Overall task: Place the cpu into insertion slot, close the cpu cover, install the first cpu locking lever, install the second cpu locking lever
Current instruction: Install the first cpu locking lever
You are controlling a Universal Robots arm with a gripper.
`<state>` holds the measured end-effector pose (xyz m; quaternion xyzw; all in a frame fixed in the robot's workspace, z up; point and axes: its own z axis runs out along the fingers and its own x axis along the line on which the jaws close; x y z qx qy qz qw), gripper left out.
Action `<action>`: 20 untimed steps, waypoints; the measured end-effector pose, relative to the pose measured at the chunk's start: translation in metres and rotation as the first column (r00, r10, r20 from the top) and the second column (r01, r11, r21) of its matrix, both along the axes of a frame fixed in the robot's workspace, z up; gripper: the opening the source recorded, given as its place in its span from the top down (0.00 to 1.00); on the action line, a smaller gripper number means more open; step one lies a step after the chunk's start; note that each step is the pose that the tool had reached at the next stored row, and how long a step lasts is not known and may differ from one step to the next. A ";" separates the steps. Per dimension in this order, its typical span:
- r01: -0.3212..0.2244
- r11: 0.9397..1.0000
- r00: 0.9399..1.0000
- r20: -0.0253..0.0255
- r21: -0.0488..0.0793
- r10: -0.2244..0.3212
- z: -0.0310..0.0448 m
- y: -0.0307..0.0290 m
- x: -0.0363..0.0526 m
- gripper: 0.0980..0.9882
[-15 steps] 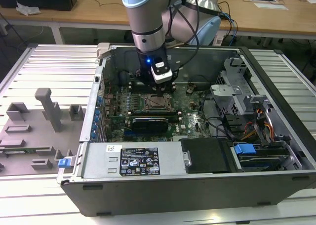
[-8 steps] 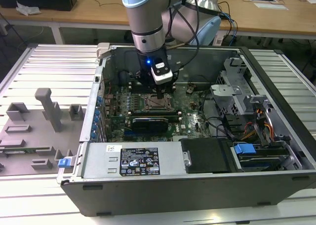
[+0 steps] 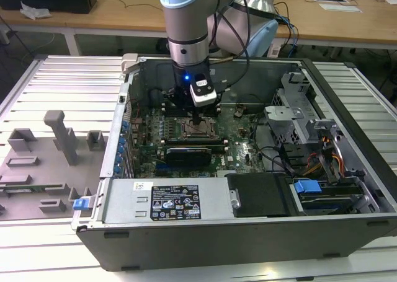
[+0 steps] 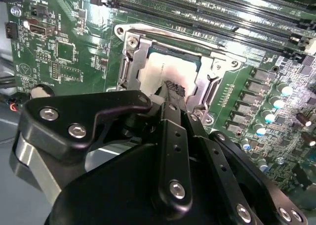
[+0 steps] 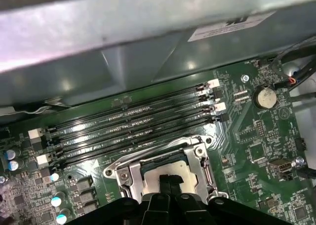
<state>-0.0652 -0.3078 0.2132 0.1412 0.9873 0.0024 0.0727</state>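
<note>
Inside the open computer case (image 3: 260, 232) on the slatted metal bench, the gripper (image 4: 170, 89) is pressing its fingers, drawn together, onto the cpu (image 4: 165, 67) lying in the insertion slot (image 5: 165, 173) (cover seemingly down); next move calls for working a locking lever.

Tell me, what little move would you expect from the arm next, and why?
Probably a short, straight lift. The gripper has its fingertips down on the cpu, which seems to lie flat inside the insertion slot, with the cpu cover framing it. Backing off would clear the socket area.
</note>
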 end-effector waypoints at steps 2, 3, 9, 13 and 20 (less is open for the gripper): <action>0.000 1.000 1.000 0.000 0.000 0.000 0.0000 -0.0035 0.0000 0.99; 0.000 1.000 1.000 0.000 0.000 0.000 0.0000 -0.0067 0.0000 0.99; -0.029 0.999 1.000 0.000 -0.013 0.029 -0.0002 -0.0135 0.0000 0.99; -0.119 0.993 0.993 0.000 -0.018 0.119 -0.0002 -0.0135 -0.0001 0.99; -0.198 0.980 0.980 -0.001 -0.020 0.198 0.0033 -0.0135 0.0000 0.99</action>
